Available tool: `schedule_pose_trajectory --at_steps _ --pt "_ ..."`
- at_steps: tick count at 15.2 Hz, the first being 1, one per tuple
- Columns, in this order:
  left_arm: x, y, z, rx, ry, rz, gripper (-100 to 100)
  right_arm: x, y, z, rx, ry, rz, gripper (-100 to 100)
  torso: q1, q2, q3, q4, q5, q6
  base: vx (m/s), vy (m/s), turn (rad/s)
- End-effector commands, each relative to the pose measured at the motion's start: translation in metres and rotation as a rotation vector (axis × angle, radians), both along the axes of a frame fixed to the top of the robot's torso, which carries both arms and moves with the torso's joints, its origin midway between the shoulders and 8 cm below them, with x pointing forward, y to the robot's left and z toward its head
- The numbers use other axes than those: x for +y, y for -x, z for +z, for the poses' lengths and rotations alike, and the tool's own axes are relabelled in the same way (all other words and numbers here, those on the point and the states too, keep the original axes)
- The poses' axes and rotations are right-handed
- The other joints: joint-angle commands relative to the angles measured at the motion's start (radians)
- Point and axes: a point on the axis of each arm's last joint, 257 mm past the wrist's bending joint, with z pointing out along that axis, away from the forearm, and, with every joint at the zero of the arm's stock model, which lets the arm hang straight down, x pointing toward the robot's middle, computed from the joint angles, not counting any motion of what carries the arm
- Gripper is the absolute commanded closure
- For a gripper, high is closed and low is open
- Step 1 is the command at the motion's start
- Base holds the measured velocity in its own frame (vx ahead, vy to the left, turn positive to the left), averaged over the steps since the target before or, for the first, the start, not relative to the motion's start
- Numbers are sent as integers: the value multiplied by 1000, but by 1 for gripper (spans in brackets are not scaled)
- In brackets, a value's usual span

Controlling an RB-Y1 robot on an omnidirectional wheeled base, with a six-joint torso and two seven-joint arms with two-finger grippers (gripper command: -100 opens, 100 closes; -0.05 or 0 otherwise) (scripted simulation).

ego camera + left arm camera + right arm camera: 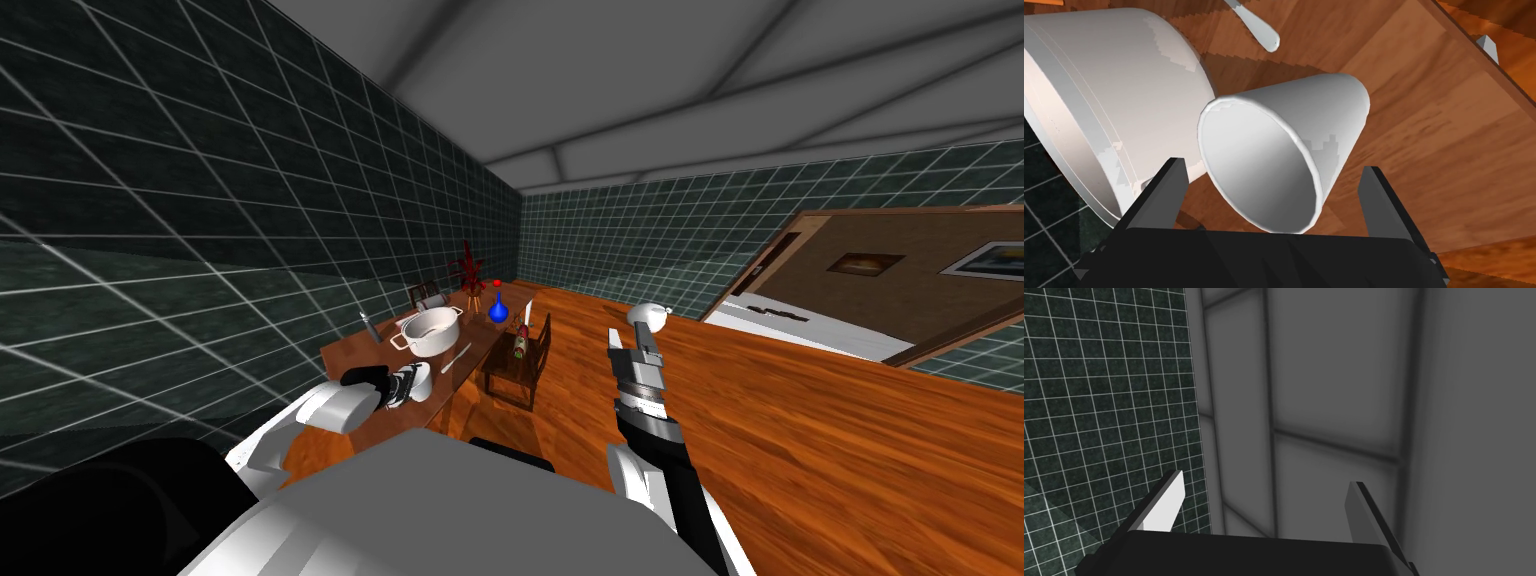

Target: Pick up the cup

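**A:** Here's the wooden table (pixel 345 356), and it's crowded! A white two-handled pot (pixel 432 329) sits square in the middle.

**B:** The white cup (pixel 1304 125) stands upright close beside that pot, near the table's edge. I can't tell whether the two touch.

**A:** A slim white utensil (pixel 457 357) lies flat on the wood, just past the cup.

**B:** At the far end there's a blue vase (pixel 498 307), with a red plant (pixel 467 268) near it. A small grey upright piece (pixel 370 325) stands alone along the other edge.

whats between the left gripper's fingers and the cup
Nothing: in the left wrist view the cup sits inside the open left gripper with clear gaps both sides.
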Motion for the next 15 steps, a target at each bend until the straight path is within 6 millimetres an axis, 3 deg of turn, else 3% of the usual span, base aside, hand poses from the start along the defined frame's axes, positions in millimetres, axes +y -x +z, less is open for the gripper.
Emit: schedule_pose_trajectory --at_steps 1,15 --pt "2 11 -5 46 15 16 -100 0 0 0 0 0 0 0 0 0 0 0 0 0 57 2 4" --pt "10 79 -26 320 85 91 -100 0 0 0 0 0 0 0 0 -1 -1 0 0 0 60 5 4"
